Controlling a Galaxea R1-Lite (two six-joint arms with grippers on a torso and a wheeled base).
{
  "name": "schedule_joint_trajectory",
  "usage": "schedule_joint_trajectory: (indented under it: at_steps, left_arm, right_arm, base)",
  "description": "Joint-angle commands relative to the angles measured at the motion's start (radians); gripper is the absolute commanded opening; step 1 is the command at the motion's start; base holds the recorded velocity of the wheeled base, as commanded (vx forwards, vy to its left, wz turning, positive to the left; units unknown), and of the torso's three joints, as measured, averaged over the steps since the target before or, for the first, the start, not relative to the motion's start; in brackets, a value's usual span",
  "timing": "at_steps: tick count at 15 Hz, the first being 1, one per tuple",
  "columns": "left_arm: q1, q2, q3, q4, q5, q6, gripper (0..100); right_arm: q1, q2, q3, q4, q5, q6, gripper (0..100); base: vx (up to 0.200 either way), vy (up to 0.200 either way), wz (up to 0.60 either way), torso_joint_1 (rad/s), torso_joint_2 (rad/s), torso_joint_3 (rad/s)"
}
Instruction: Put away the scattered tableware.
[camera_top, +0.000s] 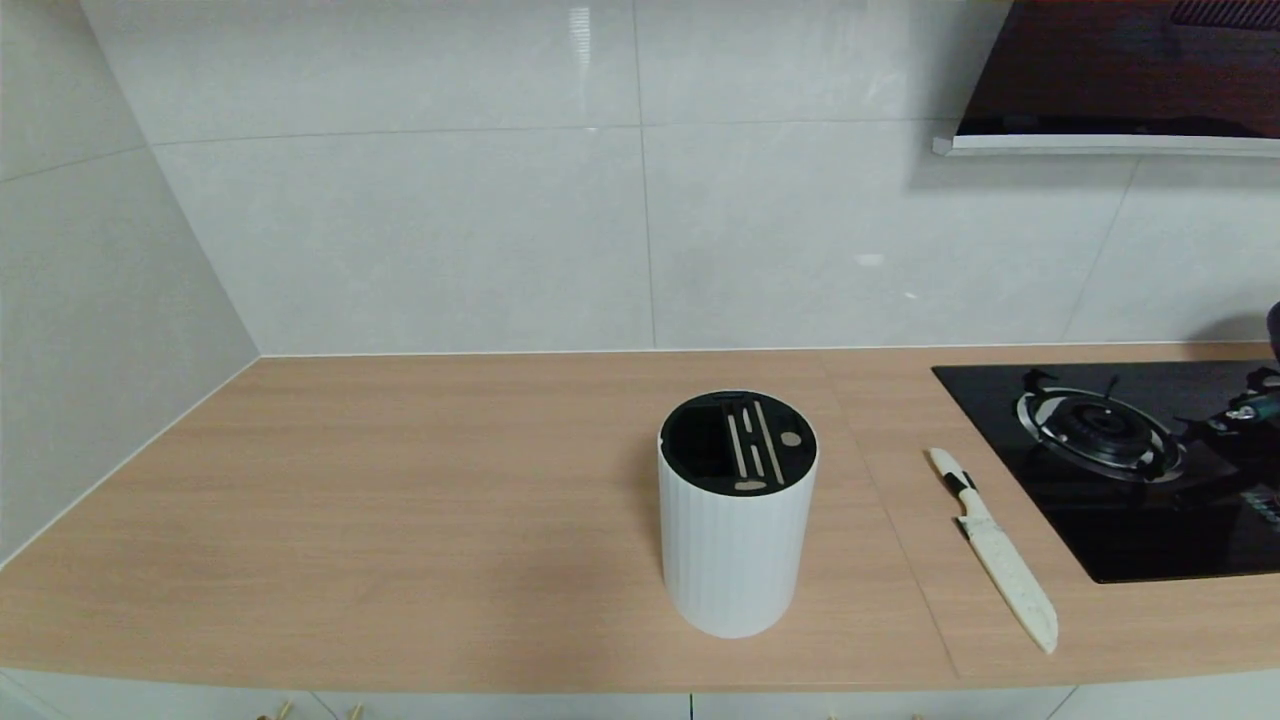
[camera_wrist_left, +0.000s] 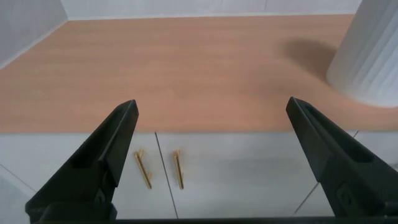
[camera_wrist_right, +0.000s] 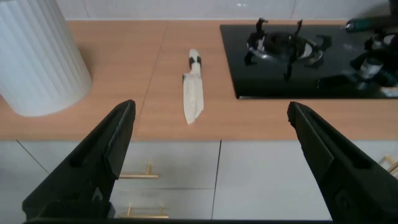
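A cream speckled knife (camera_top: 990, 545) with a black band on its handle lies flat on the wooden counter, between the holder and the hob; it also lies ahead of my right gripper as the knife (camera_wrist_right: 193, 93). A white ribbed cylindrical holder (camera_top: 737, 520) with a black slotted top stands upright near the counter's front; its wall shows as the holder (camera_wrist_left: 370, 56) and the holder (camera_wrist_right: 37, 59). My left gripper (camera_wrist_left: 211, 134) is open, held off the counter's front edge, with nothing between its fingers. My right gripper (camera_wrist_right: 211, 134) is open too, below the counter edge, short of the knife.
A black glass gas hob (camera_top: 1130, 470) with a burner is set into the counter at the right. White cabinet doors with gold handles (camera_wrist_left: 160, 169) hang below the counter front. Tiled walls close the back and left. The wooden counter (camera_top: 400, 500) stretches bare to the left.
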Motion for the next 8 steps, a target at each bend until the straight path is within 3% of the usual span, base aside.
schedule_joint_trajectory:
  at_steps: [1,4,8]
  left_arm:
    - [0.000,0.000,0.000,0.000,0.000,0.000,100]
    - [0.000,0.000,0.000,0.000,-0.001,0.000,100]
    - [0.000,0.000,0.000,0.000,0.000,0.000,100]
  right_arm:
    - [0.000,0.001,0.000,0.000,-0.001,0.000,100]
    - [0.001,0.001,0.000,0.000,0.001,0.000,100]
    - [0.001,0.001,0.000,0.000,0.001,0.000,100]
  base:
    - [0.000,0.000,0.00,0.203,-0.45,-0.242]
    - [0.000,0.000,0.00,0.193,-0.40,-0.211]
    - [0.000,0.000,0.00,0.020,-0.04,-0.023]
